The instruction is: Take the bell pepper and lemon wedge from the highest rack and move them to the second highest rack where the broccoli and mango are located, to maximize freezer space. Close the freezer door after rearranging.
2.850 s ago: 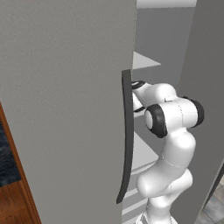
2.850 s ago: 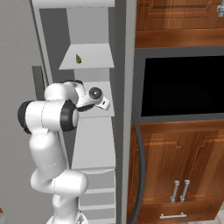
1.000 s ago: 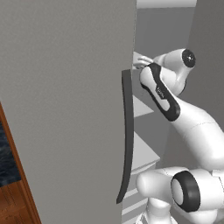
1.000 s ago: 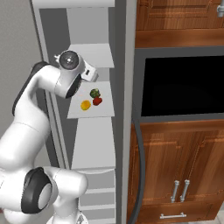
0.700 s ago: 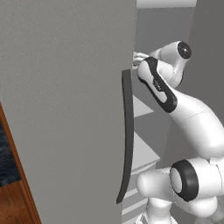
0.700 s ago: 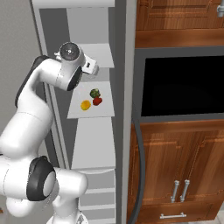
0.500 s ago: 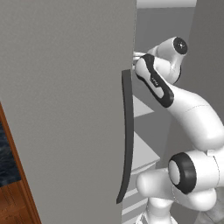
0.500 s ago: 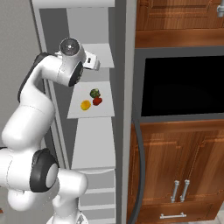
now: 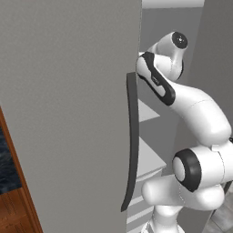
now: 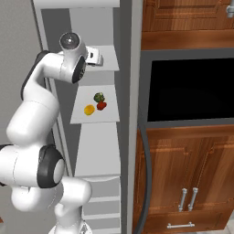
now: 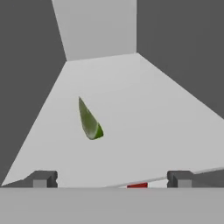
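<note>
The lemon wedge [image 11: 89, 120], a small olive-green sliver, lies on the highest rack [image 11: 144, 109] ahead of my gripper [image 11: 110, 179] and slightly to the left in the hand view. The jaws stand wide apart and hold nothing. From the right base view, the gripper [image 10: 96, 58] reaches over the front of that top rack [image 10: 109, 57]. One rack down, the red bell pepper [image 10: 102, 105] sits beside the broccoli [image 10: 98, 97] and the yellow mango [image 10: 89, 109]. A red sliver of the bell pepper [image 11: 137, 186] peeks from under the rack's edge. The freezer door [image 9: 68, 113] stands open, with its dark handle [image 9: 132, 145] near the arm.
A black oven front [image 10: 187, 87] and wooden cabinets [image 10: 183, 173] stand right of the freezer. Grey side walls [image 11: 183, 52] close in the top rack. Lower racks [image 10: 98, 151] lie beneath the one with the produce.
The arm has lifted from the second rack's height to the top rack, and the hand now points in over it. The produce on the second rack has not moved.
</note>
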You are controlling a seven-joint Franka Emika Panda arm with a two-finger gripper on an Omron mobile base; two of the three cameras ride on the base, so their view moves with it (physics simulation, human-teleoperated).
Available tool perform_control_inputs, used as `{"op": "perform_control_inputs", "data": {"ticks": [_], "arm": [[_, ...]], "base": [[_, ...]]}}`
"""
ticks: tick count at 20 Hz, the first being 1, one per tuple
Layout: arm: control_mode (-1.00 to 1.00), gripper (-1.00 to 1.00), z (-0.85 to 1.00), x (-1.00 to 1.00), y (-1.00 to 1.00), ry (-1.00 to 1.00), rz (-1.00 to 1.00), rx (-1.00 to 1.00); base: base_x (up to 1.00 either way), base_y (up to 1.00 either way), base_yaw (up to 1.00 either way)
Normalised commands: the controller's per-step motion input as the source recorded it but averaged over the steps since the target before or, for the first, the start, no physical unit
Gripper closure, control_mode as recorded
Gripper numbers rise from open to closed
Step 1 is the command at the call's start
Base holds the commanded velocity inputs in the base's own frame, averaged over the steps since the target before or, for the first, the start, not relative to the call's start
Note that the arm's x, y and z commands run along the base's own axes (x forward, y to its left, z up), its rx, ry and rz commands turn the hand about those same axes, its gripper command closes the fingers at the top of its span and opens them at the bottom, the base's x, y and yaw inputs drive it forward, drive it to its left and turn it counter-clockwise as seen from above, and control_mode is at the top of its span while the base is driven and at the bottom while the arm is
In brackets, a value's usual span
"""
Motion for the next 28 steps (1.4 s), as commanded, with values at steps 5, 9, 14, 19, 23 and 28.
{"op": "perform_control_inputs", "data": {"ticks": [5,9,14,19,23,28], "arm": [[-1.0,-1.0,0.0,0.28,0.09,0.19,0.11,0.0],[-1.0,-1.0,0.0,0.37,0.0,0.08,0.32,0.0],[-1.0,-1.0,0.19,0.32,0.0,-0.08,0.18,0.0],[-1.0,-1.0,0.37,0.24,0.0,-0.04,0.0,-0.05],[-1.0,-1.0,0.01,0.35,0.12,0.23,0.0,-0.07],[-1.0,-1.0,-0.03,0.5,0.21,0.4,0.01,-0.04]], "base": [[0.0,0.0,0.0],[0.0,0.0,0.0],[0.0,0.0,0.0],[0.0,0.0,0.0],[0.0,0.0,0.0],[0.0,0.0,0.0]]}}
